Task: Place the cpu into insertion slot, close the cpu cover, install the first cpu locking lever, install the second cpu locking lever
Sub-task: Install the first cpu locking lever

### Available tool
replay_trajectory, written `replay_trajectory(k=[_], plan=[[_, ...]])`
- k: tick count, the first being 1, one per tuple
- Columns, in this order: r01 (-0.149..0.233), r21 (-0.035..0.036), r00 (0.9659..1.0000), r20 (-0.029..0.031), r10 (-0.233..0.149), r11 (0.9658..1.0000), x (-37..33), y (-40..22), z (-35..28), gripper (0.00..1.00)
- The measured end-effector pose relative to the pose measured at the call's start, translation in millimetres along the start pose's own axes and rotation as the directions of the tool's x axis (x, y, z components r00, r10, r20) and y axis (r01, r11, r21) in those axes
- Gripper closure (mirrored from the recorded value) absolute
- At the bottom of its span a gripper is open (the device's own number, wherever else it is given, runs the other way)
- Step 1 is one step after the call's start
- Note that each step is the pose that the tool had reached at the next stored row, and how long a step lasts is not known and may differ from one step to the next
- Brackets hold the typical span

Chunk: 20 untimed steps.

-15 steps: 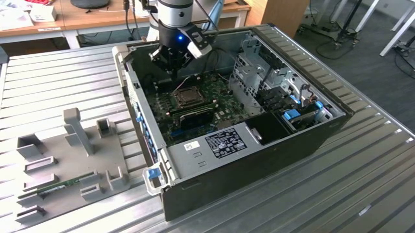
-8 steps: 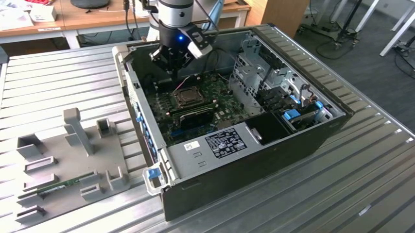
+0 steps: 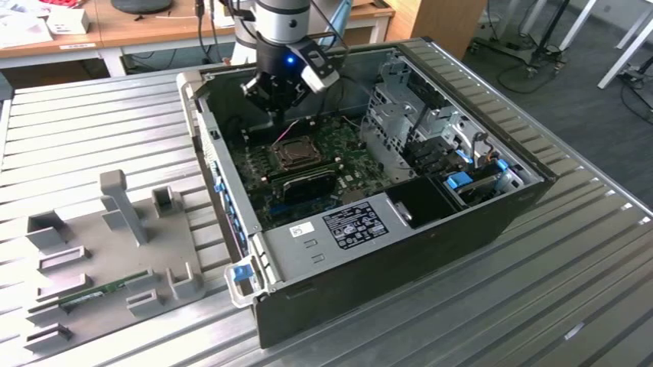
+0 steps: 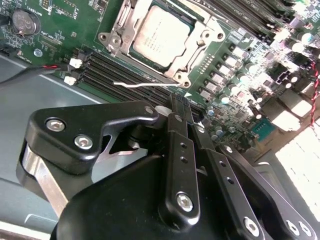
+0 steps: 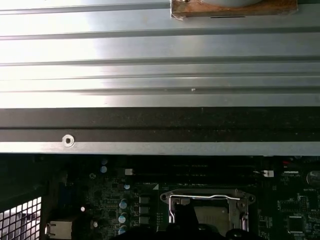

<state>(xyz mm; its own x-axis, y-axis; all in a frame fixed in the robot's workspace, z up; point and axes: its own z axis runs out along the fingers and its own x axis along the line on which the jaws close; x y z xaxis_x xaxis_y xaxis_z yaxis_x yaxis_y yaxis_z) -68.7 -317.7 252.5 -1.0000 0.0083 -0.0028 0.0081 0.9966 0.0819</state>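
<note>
The gripper (image 4: pixel 175 101), pinched shut, hangs by the thin lever (image 4: pixel 142 85), likely to lock the cpu cover (image 4: pixel 197 52) down.

Computer case (image 3: pixel 408 252): one, lying open on one ribbed metal table (image 3: pixel 571 306). Green circuit board (image 3: pixel 342 149): one, inside the case. Insertion slot (image 4: pixel 111 39): one. Cpu (image 4: pixel 160 32): one. Cpu cover (image 4: pixel 201 41): one. Thin wire locking lever (image 4: pixel 142 85): one counted with certainty in the second wrist view. Coin cell (image 4: pixel 25 21): one. Red-and-black cable (image 4: pixel 47 67): one. Small white connectors (image 4: pixel 75 63): several. Long black memory slots: several, number unclear. Labels (image 3: pixel 355 225) on the case's inner panel: two, one dark and one white. Grey fixture plate (image 3: pixel 102 252): one, bearing one green memory stick (image 3: pixel 97 293). Robot arm: one, with one gripper (image 3: pixel 277 99).
</note>
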Motion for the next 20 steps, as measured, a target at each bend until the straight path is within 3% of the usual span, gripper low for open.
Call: replay_trajectory(k=[12, 20], plan=[[0.0, -0.0001, 1.0, 0.0, 0.0, 1.0, -1.3, 0.2, 4.6, 0.9], [0.0, -0.0056, 1.0, -0.0002, 0.0, 1.0, -1.4, 0.1, 6.6, 0.9]])
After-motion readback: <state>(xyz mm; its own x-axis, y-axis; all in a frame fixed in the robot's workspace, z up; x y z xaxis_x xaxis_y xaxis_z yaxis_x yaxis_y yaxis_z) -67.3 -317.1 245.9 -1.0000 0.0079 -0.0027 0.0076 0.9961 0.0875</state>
